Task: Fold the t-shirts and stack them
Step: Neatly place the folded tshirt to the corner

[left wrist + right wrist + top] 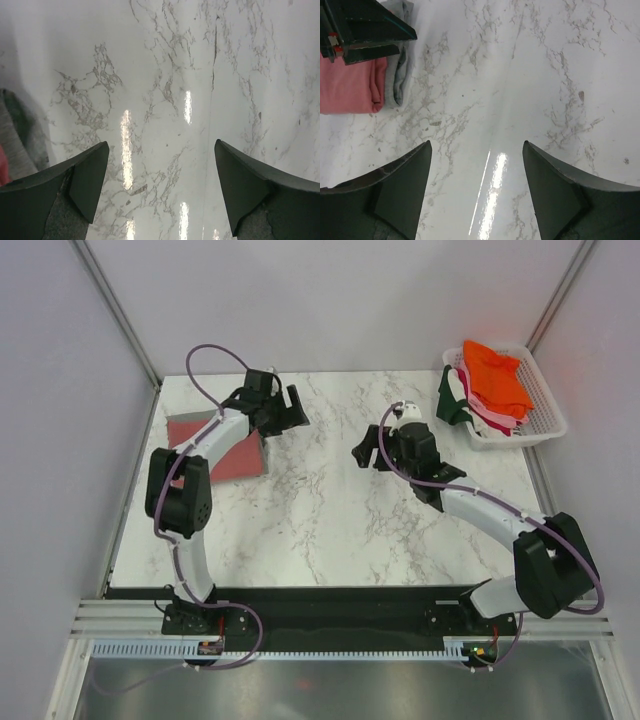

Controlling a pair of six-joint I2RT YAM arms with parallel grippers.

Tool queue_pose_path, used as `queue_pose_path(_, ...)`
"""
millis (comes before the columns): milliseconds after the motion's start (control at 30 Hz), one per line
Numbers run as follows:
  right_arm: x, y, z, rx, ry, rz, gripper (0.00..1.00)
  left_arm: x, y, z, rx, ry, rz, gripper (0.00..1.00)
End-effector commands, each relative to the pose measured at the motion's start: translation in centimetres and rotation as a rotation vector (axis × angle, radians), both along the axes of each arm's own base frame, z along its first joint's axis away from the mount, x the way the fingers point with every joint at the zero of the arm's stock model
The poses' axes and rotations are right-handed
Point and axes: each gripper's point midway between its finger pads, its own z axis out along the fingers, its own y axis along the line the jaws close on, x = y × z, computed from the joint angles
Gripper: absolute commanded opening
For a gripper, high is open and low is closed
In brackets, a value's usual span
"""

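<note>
Both arms moving over bare marble table (pixel 330 510). Left jaws spread wide, nothing between them. Right jaws the same, gaping and empty.

Stack so far sits at the far-left of the table: salmon-pink tee (pixel 215 450) folded flat, with a grey tee (pixel 397 75) showing along its edge, apparently underneath. Left jaws hang just beside that stack, not touching it.

The rest is in the white basket (pixel 545 425) at the far-right corner: orange tee (pixel 495 375) on top, pink and white cloth under it, dark green tee (pixel 452 400) spilling over the near-left rim. All crumpled; I can't make out collars or hems from here.

My read on handling:
- Light, limp cotton. It won't hold shape and will drape and bunch once lifted.
- Fabric grips fine in the pads, but the table looks glossy, so I expect cloth to slide when dragged.
- Orange is the obvious pick, being topmost and nearest the right arm.
- I'd pinch a single layer at a raised fold, lift it clear, then re-grip at the shoulders with both arms to spread it.
- Risk: grabbing deep could pull up the pink one too, or tip the basket.
</note>
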Motion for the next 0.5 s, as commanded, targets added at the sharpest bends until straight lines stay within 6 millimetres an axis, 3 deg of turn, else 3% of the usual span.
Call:
queue_pose_path(0, -0.5, -1.4, 0.3, -0.035, -0.044, -0.027, 0.82, 1.2, -2.0, -0.8, -0.058, 0.02, -0.075, 0.93)
queue_pose_path(33, -0.9, -1.6, -0.3, -0.033, -0.045, -0.031, 0.82, 1.5, -2.0, -1.4, -0.045, 0.029, -0.067, 0.93)
queue_pose_path(100, -1.3, -1.8, 0.7, -0.002, -0.086, -0.033, 0.82, 2.3, -1.4, -3.6, 0.009, 0.067, -0.052, 0.93)
queue_pose_path(167, -2.0, -1.9, 0.6, 0.01, -0.09, -0.026, 0.83, 3.5, -1.1, -5.1, 0.053, 0.086, -0.052, 0.92)
queue_pose_path(267, -2.5, -2.3, 0.0, 0.005, -0.082, -0.036, 0.83, 4.2, 0.2, -6.2, 0.132, 0.12, -0.024, 0.92)
queue_pose_path(467, -3.1, -3.0, -1.6, -0.007, -0.063, -0.055, 0.83, 2.8, 3.6, -8.9, 0.177, 0.208, 0.04, 0.92)
